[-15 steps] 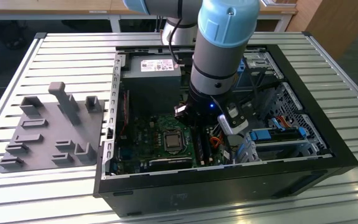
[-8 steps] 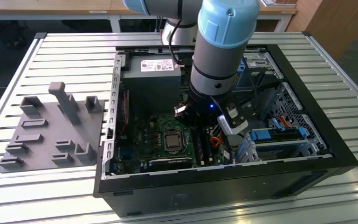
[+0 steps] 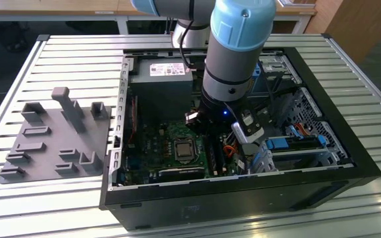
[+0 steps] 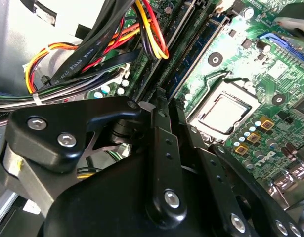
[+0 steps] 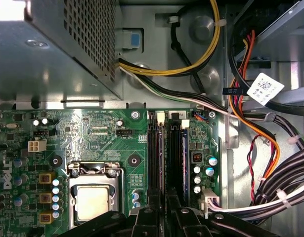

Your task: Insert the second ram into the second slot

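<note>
Black computer case (image 3: 349, 163) holds a green motherboard (image 5: 92, 133); jaws over its memory slots (image 5: 159, 153), grip state unclear.

You were looking at a robotics lab or test workshop. In the exterior view, an opened computer case (image 3: 243, 188) lay on a ribbed aluminium workbench (image 3: 78, 49) at the centre of the frame, with the light-blue jointed robot arm (image 3: 240, 44) reaching down into it. At the left of the frame sat a grey fixture plate (image 3: 51, 144) with upright holders. Along the top edge you saw wooden desks (image 3: 58, 7), as in a shared work room.
</note>
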Controlling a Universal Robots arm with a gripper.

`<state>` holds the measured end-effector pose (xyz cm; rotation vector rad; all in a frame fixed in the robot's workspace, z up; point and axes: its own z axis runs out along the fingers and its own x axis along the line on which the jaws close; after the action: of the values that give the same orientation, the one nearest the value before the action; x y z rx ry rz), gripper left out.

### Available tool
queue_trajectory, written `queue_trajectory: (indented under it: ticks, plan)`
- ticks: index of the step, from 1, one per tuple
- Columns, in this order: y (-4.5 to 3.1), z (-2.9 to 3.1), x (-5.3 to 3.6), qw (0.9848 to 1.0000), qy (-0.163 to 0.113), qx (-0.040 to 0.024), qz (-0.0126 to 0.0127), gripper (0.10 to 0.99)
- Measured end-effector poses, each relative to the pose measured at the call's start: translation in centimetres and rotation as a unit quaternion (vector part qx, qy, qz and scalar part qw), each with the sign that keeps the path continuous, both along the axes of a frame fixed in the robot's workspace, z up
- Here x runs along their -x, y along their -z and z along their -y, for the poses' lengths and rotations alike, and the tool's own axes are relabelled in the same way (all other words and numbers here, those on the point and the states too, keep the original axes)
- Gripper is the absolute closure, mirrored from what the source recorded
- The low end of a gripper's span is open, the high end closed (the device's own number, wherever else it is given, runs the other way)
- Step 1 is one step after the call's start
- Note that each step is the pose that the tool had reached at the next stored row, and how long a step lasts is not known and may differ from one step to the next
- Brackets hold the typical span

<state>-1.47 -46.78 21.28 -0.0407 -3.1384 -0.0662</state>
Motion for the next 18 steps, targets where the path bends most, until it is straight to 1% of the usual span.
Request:
queue_trajectory:
  ticks: [2, 4, 10, 11, 14, 15, 16, 18]
  plan:
    - [-0.21, 0.00, 0.00, 1.0000, 0.000, 0.0000, 0.0000, 0.875]
    - [-0.64, 0.00, 0.00, 1.0000, 0.000, 0.0000, 0.0000, 0.875]
    - [-2.50, 0.00, 0.00, 1.0000, 0.000, 0.0001, 0.0000, 0.875]
    - [-2.63, 0.00, 0.00, 1.0000, 0.000, 0.0002, -0.0001, 0.875]
    - [-2.62, 0.00, 0.00, 1.0000, 0.000, 0.0000, 0.0000, 0.886]
    - [-2.62, 0.00, 0.00, 1.0000, 0.000, 0.0000, 0.0000, 0.949]
    - [-2.62, 0.00, 0.00, 1.0000, 0.000, 0.0000, 0.0000, 0.980]
    - [-2.50, 0.00, -0.01, 1.0000, 0.000, 0.0001, -0.0001, 0.980]
